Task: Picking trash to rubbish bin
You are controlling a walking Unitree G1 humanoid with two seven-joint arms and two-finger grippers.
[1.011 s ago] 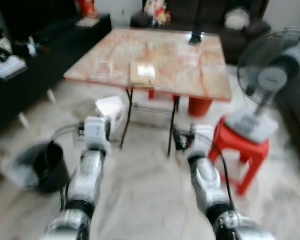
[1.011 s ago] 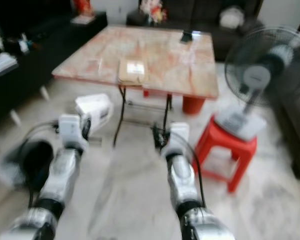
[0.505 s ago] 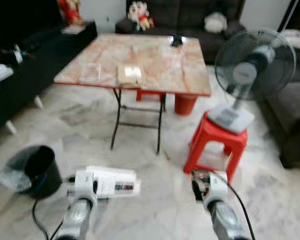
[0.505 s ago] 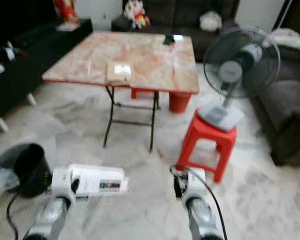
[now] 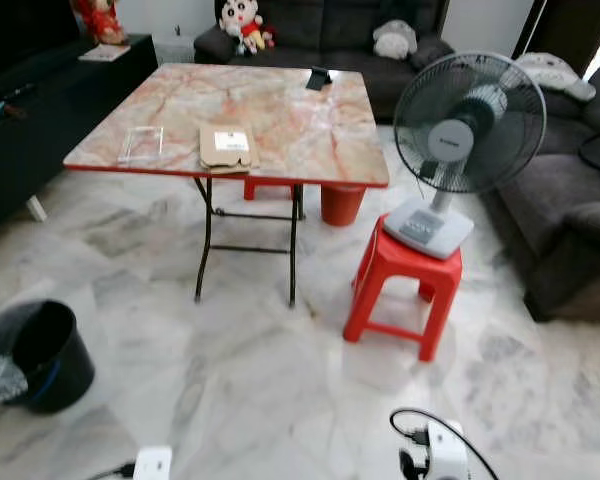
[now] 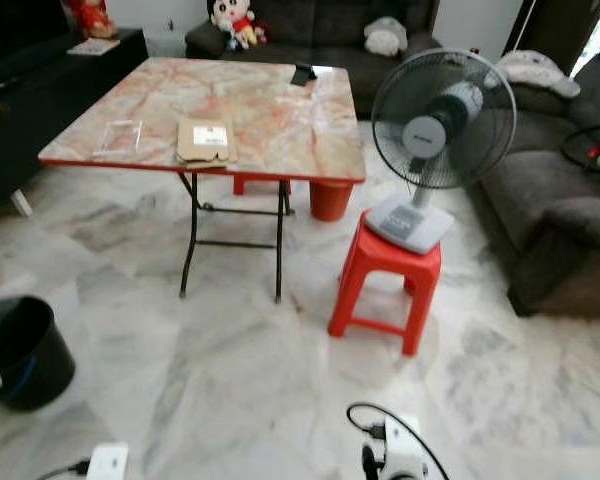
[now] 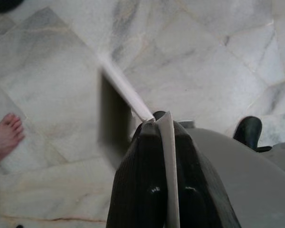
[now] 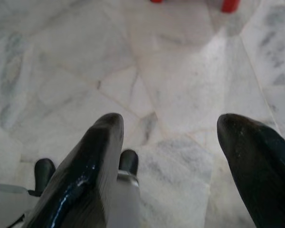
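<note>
Bin (image 5: 40, 355), black, on marble floor (image 5: 250, 380) at near left. Left gripper (image 7: 165, 142) clamped on a thin white box (image 7: 133, 97), seen edge-on above the floor. Right gripper (image 8: 170, 137) spread wide, holding nothing. Bare foot (image 7: 4, 137) nearby.

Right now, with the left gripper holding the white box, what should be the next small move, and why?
Probably a turn toward the robot's left, to face the black bin. The left gripper is shut on a thin white box over bare marble floor, while the bin stands off to the left, not under the box. A person's bare foot is close by, so turn slowly.
</note>
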